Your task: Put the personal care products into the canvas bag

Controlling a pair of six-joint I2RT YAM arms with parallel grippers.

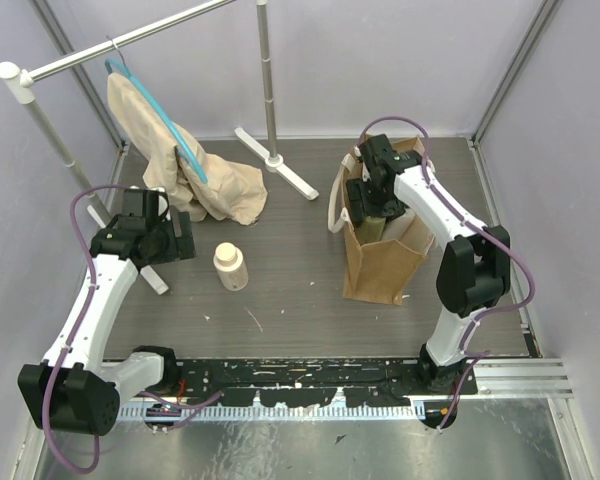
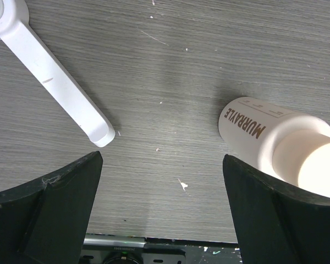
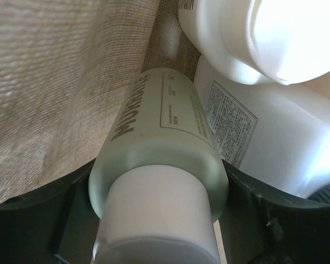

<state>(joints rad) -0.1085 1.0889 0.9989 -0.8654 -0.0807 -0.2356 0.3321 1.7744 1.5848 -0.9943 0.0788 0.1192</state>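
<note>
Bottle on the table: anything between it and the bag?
No. Top view shows only bare table between the bottle and the bag.

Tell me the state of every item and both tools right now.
canvas bag: upright, mouth open.
pale green bottle: inside the bag, held by the right tool.
white rectangular bottle: lying in the bag.
cream bottle: upright on the table, capped.
left tool: open, empty.
right tool: shut on the pale green bottle.
cloth: hanging on its hanger.
</note>
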